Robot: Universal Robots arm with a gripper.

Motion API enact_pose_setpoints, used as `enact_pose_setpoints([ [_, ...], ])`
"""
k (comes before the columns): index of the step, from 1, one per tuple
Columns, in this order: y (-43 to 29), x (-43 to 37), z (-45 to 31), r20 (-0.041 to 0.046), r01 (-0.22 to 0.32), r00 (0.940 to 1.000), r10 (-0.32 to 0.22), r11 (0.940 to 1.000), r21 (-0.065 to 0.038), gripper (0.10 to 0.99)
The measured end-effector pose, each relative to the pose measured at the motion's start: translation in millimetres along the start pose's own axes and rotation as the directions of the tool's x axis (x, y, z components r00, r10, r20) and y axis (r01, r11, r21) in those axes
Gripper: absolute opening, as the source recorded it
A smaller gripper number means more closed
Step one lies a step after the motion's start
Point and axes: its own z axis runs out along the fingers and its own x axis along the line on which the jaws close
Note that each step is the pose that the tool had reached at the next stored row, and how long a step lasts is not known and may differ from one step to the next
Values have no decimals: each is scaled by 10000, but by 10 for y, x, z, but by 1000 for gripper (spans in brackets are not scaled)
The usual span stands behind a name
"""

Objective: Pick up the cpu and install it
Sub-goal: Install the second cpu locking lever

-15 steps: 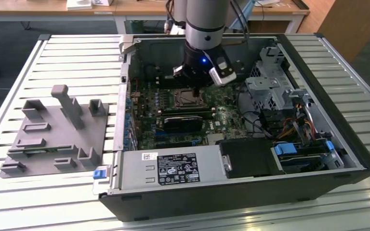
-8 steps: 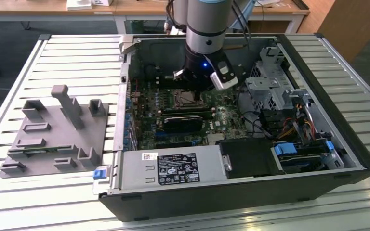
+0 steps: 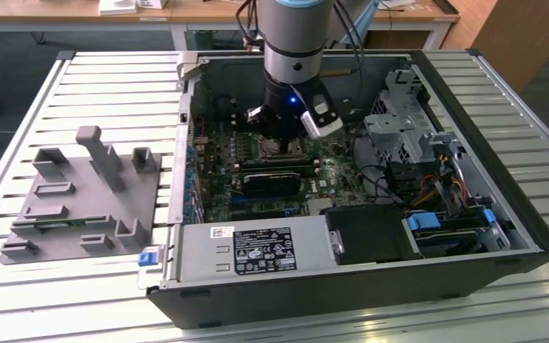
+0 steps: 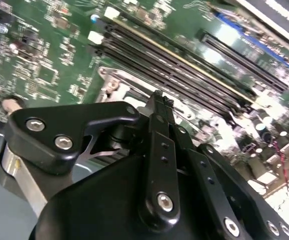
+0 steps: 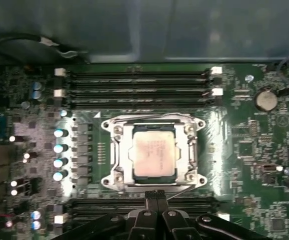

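Observation:
The cpu [image 5: 154, 155], a small square chip with a silver-grey top, lies flat inside the metal-rimmed socket frame [image 5: 115, 150] on the green motherboard [image 5: 244, 150]. In the first wrist view my gripper [image 5: 155, 194] hangs above the board just off one edge of the socket, apart from the chip. Its two black fingers are pressed together with nothing between them, as the second wrist view also shows at the gripper [image 4: 158, 97]. In the exterior view the gripper [image 3: 277, 139] reaches down into the open computer case [image 3: 503, 207], over the socket area.
Rows of memory slots [image 5: 137, 85] run on both sides of the socket. A coin battery [image 5: 265, 99] sits on the board. A power supply [image 3: 255, 250] and a drive cage [image 3: 403, 128] crowd the case. A grey tray with upright pegs [image 3: 83, 200] stands at the exterior view's left.

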Motion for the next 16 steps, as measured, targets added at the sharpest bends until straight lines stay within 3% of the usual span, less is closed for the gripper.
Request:
enact_pose_setpoints([
  [16, -103, 192, 11, 0, 0, 10000, 0, 10000, -1, 106],
])
